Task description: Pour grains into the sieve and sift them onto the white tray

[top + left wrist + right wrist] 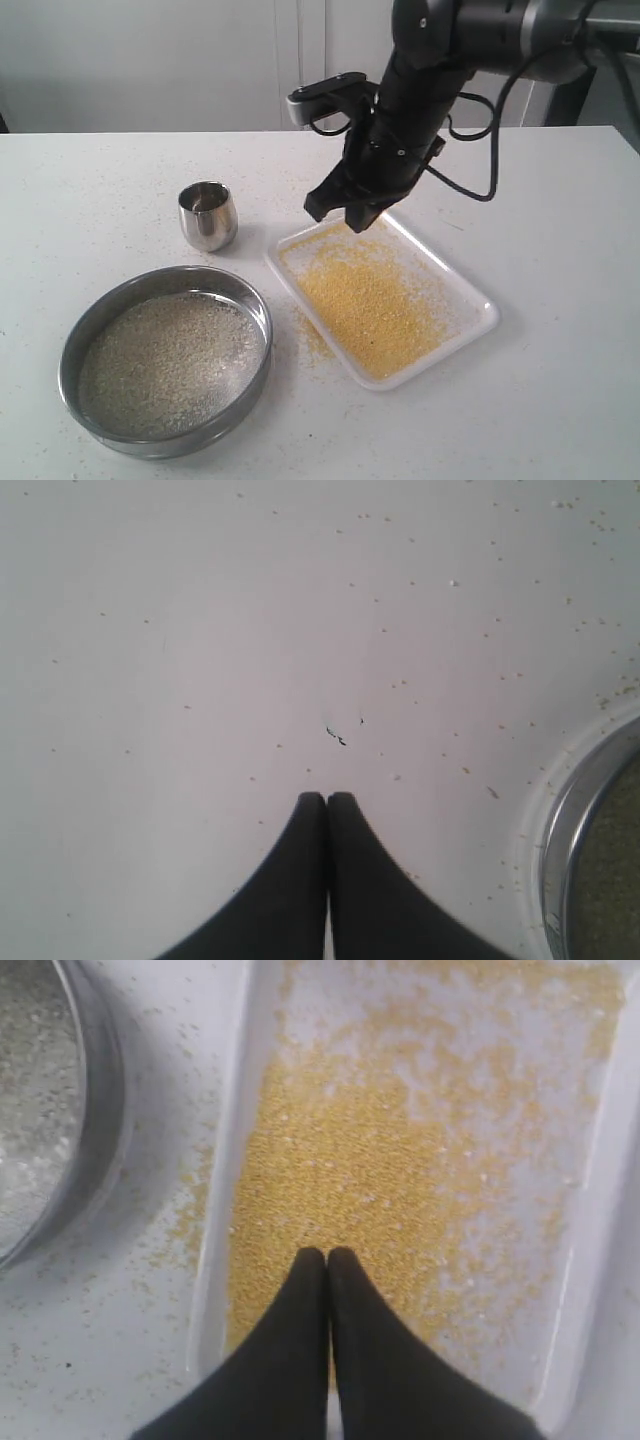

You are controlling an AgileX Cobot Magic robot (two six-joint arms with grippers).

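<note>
The sieve [100,308] sits on the table at the front left, with the paler, coarser grains [165,360] lying on its mesh. The white tray [487,310] lies to its right, angled, and fine yellow grains [370,300] cover much of its floor. My right gripper [357,220] hangs shut and empty over the tray's far end. In the right wrist view that gripper [327,1255] is above the yellow grains [330,1160], with the tray's wall [225,1190] and the sieve [95,1110] beside it. My left gripper [327,798] is shut over bare table next to the sieve's rim [575,820].
A small rounded steel cup [208,213] stands upright behind the sieve, left of the tray's far corner. Loose yellow grains [312,340] are scattered on the table between sieve and tray. The right arm's cable loops above the tray's far side.
</note>
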